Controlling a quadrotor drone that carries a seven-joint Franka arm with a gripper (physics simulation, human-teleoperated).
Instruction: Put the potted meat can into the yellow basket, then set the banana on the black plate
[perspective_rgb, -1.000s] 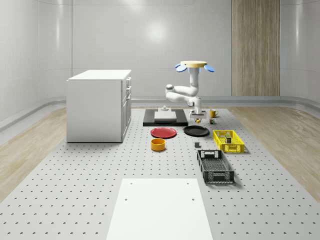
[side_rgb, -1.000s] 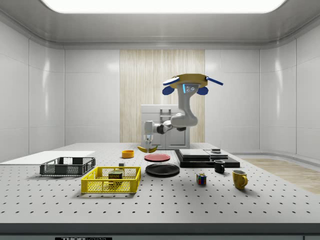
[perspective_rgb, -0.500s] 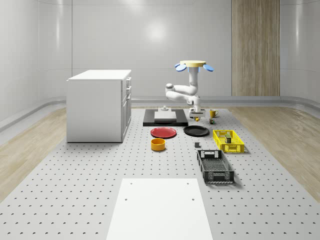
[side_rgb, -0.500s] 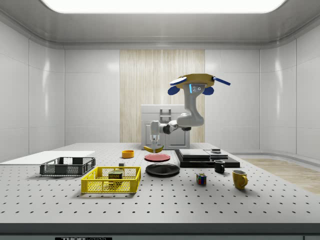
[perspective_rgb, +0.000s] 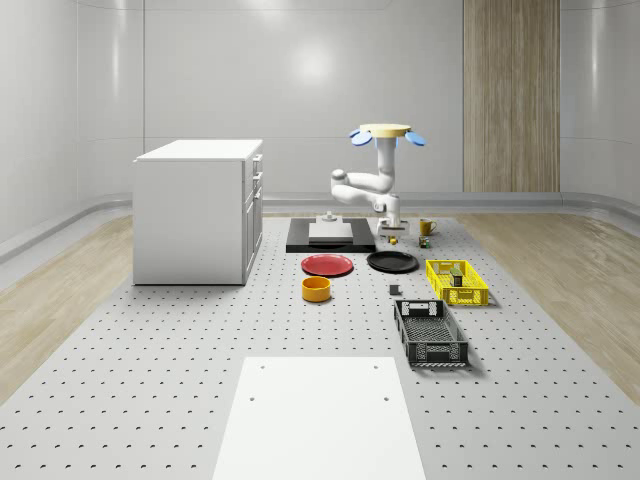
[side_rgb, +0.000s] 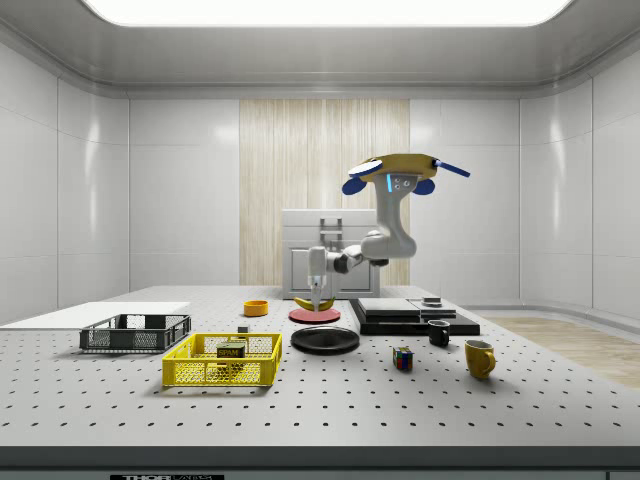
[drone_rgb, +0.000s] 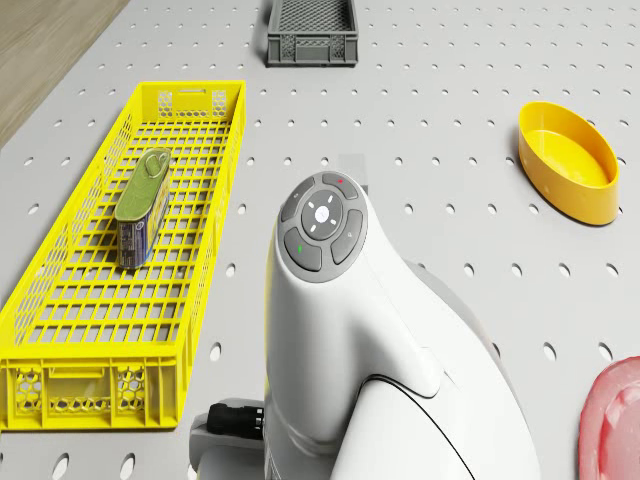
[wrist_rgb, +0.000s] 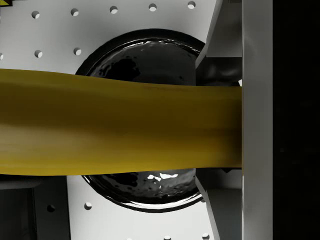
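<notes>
Drone (side_rgb: 405, 166) hovers above the table (perspective_rgb: 150, 380), over its far part near the black slab (side_rgb: 410, 318), with the arm (side_rgb: 375, 245) reaching down and toward the side view's left. Its gripper (side_rgb: 318, 290) hangs above the black plate (side_rgb: 325, 340) and is clamped on the banana (side_rgb: 312, 303), which sticks out sideways under the fingers, clear of the plate. In the wrist view the banana (wrist_rgb: 120, 125) runs straight across between the jaws, and the plate (wrist_rgb: 145, 55) lies directly behind it, glossy and round. From the whole-scene view the gripper (perspective_rgb: 394, 236) sits up over the plate (perspective_rgb: 392, 262).

The can (drone_rgb: 140, 205) already lies in the yellow basket (drone_rgb: 60, 330) (upright, along the basket's length). In the side view the basket (side_rgb: 222, 362) stands toward the left of the plate, with the can (side_rgb: 231, 351) showing through its mesh.

Around them: a red plate (perspective_rgb: 327, 265) just beside the black one, an orange bowl (perspective_rgb: 316, 289) nearer the camera in the whole-scene view, a grey crate (perspective_rgb: 430, 333) beyond the basket's near end, a yellow mug (side_rgb: 479, 357), a black mug (side_rgb: 438, 333) and a coloured cube (side_rgb: 402, 358) toward the side view's right. A white cabinet (perspective_rgb: 198, 210) stands at the whole-scene view's left, and a white sheet (perspective_rgb: 318, 418) lies on the table's near end.
</notes>
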